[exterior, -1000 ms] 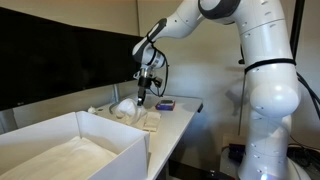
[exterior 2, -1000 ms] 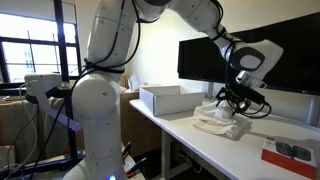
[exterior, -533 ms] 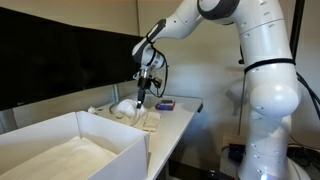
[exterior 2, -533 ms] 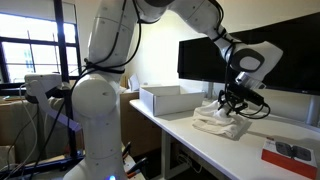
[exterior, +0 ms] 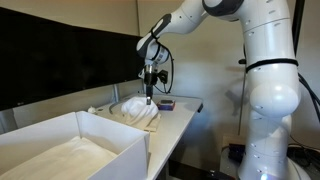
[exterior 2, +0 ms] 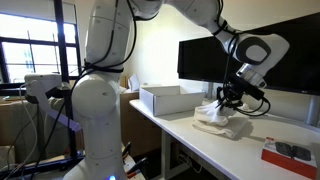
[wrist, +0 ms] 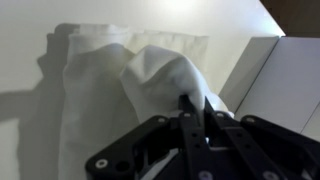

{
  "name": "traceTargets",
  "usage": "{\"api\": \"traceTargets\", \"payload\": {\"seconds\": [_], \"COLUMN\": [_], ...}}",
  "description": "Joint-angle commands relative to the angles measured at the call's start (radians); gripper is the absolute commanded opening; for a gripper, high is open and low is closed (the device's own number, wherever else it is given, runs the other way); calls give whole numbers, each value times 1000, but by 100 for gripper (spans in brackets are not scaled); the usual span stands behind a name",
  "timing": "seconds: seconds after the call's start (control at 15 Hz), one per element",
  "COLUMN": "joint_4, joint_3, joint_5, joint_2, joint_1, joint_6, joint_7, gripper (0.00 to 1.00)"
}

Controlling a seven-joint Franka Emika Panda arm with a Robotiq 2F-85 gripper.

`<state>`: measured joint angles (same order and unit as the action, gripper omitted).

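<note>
Pinching the cloth (wrist: 150, 70), your gripper (wrist: 196, 102) had its fingertips half hidden in a fold, and the box (wrist: 275, 70) beside it was cut off by the frame.

One crumpled white cloth pile (exterior 2: 218, 119) is counted; whether it is a single piece cannot be told. One white open-topped rectangular box (exterior 2: 165, 98) is counted. One small flat red-and-dark object (exterior 2: 290, 153) is seen. One white table (exterior 2: 190, 136) is noted. One dark flat screen is counted. One white robot arm (exterior: 262, 70) with one black two-fingered gripper (wrist: 195, 104) is counted.
</note>
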<state>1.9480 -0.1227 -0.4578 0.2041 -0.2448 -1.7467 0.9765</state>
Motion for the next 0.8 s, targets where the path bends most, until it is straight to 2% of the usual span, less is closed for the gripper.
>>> {"api": "traceTargets", "payload": {"seconds": [0.0,0.47,0.53,0.6,0.73], "joint_4": [38,40,48,47,39], "joint_3": [-16,-25,-24,-22,-15], "joint_5": [64,188,219,243,278], "joint_2": [-61,-25,-21,-13,-1], "joint_1": [4,19,25,27,33], "joint_6": [76,31,7,9,21], "joint_7": [-70,-238,-277,-301,-339], "gripper": [9,5,36,37,48]}}
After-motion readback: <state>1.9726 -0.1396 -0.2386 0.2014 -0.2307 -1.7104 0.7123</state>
